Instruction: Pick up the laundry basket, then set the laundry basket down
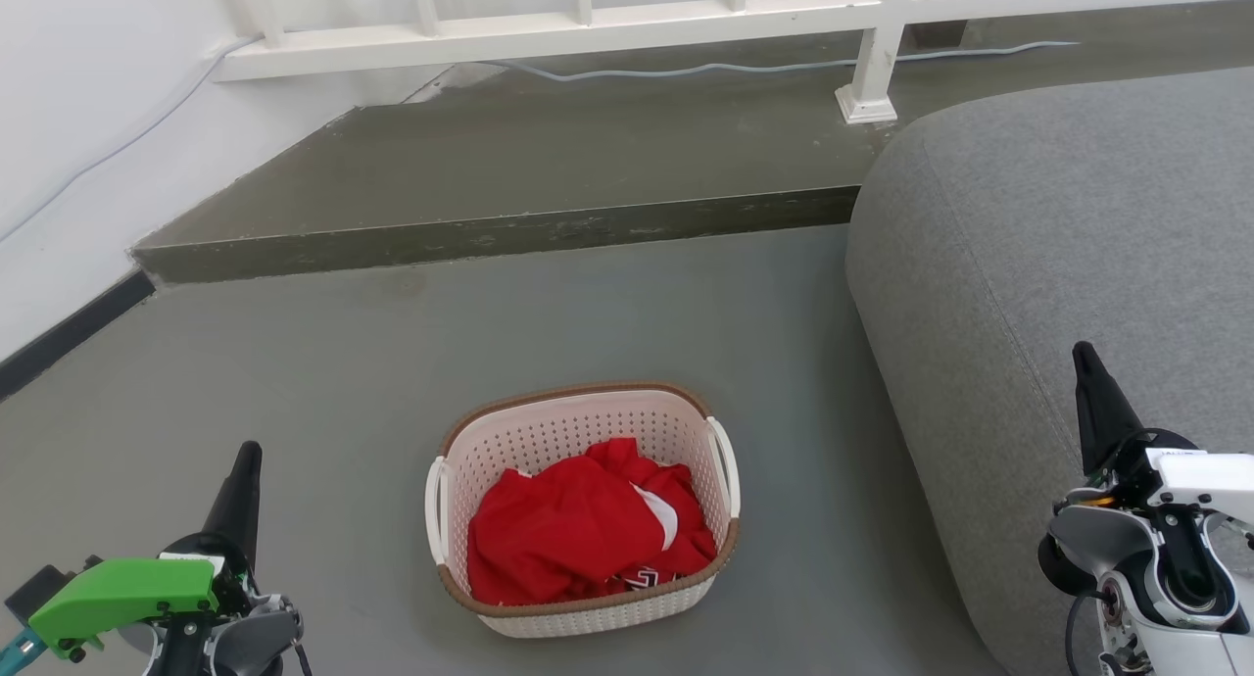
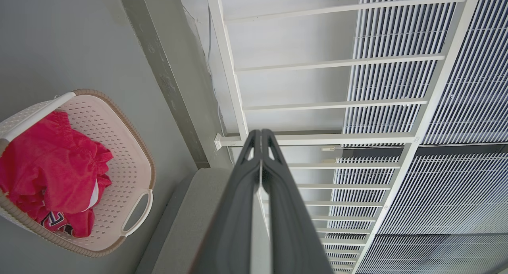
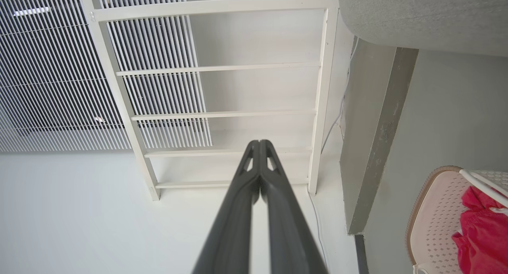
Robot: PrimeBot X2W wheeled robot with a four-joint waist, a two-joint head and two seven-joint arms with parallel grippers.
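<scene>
1. Head view: laundry basket (image 1: pixel 588 617) on the floor (image 1: pixel 343 362), between left tool (image 1: pixel 245 460) and right tool (image 1: pixel 1087 362); left looks nearer
2. Left wrist view: fingers pressed together, empty; basket to its left
3. Right wrist view: fingers together, empty; basket to its right

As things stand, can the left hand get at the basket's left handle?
Probably yes. The left hand, shut, hangs left of the basket, and only bare floor lies between it and the left handle. It would need to open first.
</scene>
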